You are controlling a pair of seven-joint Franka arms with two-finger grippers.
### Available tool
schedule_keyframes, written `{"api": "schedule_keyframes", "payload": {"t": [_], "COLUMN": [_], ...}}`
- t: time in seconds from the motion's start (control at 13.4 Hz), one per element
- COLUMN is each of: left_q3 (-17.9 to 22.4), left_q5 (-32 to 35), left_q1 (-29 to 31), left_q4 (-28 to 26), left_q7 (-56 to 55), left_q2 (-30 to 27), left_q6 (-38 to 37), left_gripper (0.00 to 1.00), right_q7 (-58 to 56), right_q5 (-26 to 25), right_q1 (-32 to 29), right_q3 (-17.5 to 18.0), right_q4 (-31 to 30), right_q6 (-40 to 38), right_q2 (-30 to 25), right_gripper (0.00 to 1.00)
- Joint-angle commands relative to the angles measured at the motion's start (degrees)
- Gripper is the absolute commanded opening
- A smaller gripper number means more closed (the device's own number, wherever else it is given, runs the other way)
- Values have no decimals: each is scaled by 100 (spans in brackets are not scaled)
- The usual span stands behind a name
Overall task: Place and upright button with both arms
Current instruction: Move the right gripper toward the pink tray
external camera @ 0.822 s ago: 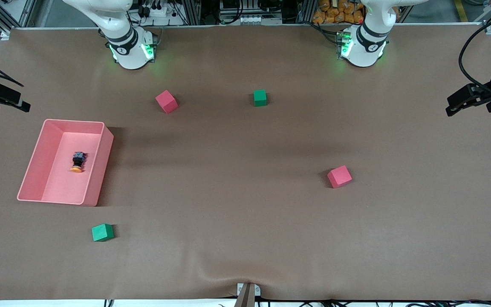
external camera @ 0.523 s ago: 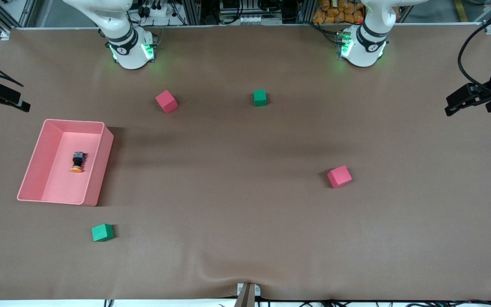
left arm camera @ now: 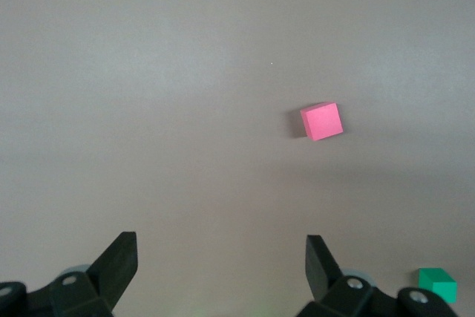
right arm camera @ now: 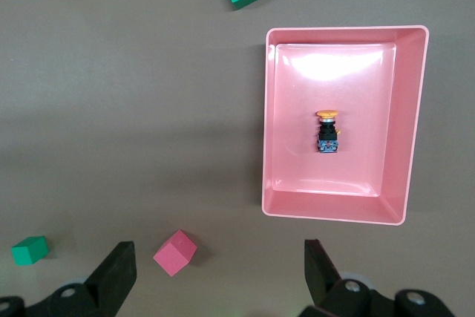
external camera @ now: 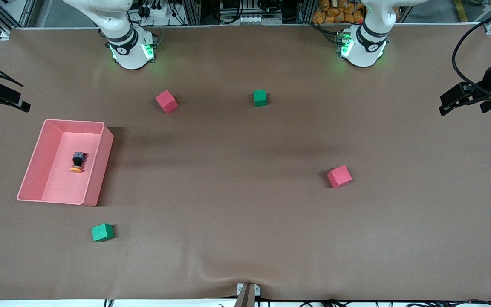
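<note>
Button: lying on its side on the floor of the pink tray, orange cap toward the table's front-camera edge, black body toward the robots' edge; clear of all four tray walls.
Pink tray: on the brown table at the right arm's end, open top, long side running from the robots' edge toward the camera edge.
Right gripper: high over the table beside the tray, fingers spread wide, nothing between them; waiting.
Left gripper: up over the left arm's end of the table, jaws fully apart, holding nothing.
Red cubes: one near the robots' edge, close to the right arm's base; one toward the left arm's end, mid-table.
Green cubes: one near the robots' edge between the two bases; one near the camera edge, nearer the camera than the tray.
</note>
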Motion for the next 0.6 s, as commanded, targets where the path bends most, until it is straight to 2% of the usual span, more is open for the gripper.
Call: {"api": "schedule_keyframes", "payload": {"t": [0.0, 0.3, 0.52], "left_q3": [-10, -89, -142], "left_q5": [2, 2, 2], "left_q1": [-1, -18, -18], "left_q4": [43, 34, 34], "left_q7": [92, 101, 136], "left_q2": [-18, 0, 0], "left_q6": [-48, -39, -48], "left_gripper": [100, 100, 100], "right_q7": [-69, -69, -69], "right_q5": [64, -93, -787], "right_q1": [-117, -152, -109], "right_q3": [63, 54, 54], "right_q4": [8, 78, 210], "right_q6": [0, 35, 219], "right_q2": [12, 362, 591], "right_gripper": [100, 100, 100]}}
